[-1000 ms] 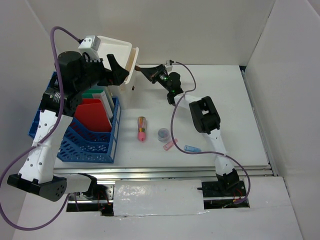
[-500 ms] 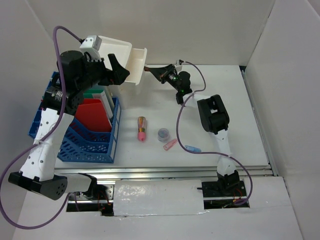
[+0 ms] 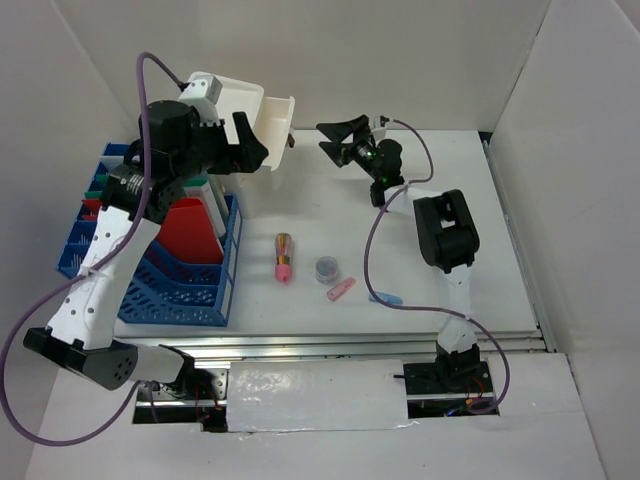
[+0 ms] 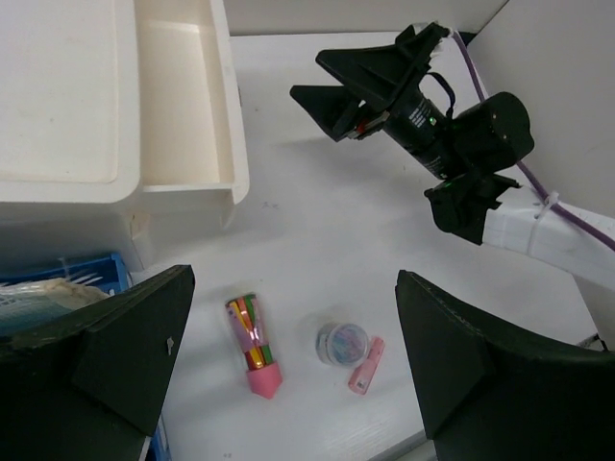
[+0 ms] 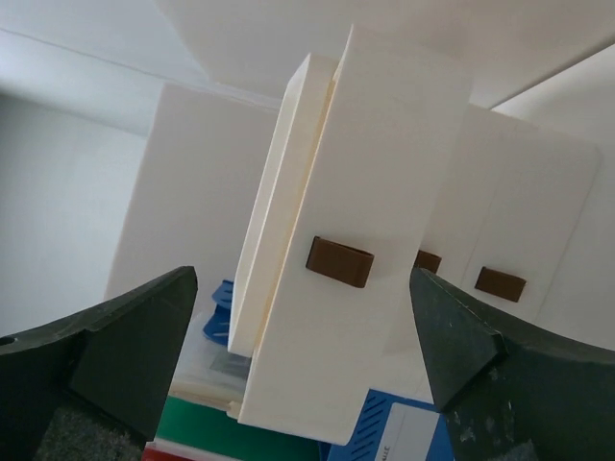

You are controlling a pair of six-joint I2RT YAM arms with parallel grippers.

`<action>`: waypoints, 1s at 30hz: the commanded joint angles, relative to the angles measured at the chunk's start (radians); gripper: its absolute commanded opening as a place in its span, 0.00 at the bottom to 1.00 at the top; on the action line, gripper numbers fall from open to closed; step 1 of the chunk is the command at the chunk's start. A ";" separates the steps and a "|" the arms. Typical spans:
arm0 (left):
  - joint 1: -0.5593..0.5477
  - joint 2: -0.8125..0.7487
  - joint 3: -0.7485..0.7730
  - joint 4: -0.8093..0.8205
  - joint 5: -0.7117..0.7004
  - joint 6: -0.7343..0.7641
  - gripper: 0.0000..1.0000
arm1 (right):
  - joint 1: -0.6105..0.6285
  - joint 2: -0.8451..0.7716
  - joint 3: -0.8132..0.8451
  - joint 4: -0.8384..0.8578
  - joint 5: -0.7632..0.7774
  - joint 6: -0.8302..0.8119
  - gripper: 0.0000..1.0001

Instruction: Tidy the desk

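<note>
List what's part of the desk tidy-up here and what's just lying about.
Job:
- desk
- open drawer of the white box
- loose on the desk: pink-capped tube, small round jar, pink clip, blue clip
- right gripper, open, facing the drawer

Lying about:
- blue file rack
- red folder in it

The worktop is a large, flat, white rectangular surface lying level. It occupies the centre and right of the top view. A silver metal rail runs along its front edge, in the lower part of the frame.
</note>
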 commanded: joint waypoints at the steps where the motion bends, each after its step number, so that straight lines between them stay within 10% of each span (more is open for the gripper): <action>1: -0.045 0.006 0.061 -0.005 -0.048 0.002 1.00 | -0.027 -0.127 -0.071 0.005 0.007 -0.045 1.00; 9: -0.381 0.078 0.132 -0.145 -0.361 -0.017 0.99 | -0.044 -0.561 -0.217 -0.636 0.200 -0.441 1.00; 14: -0.435 -0.027 -0.188 -0.081 -0.464 -0.200 1.00 | -0.045 -0.893 -0.378 -0.913 0.395 -0.602 1.00; 30: -0.375 0.190 -0.622 0.223 -0.455 -0.384 0.91 | -0.043 -1.592 -0.576 -1.150 0.312 -0.754 1.00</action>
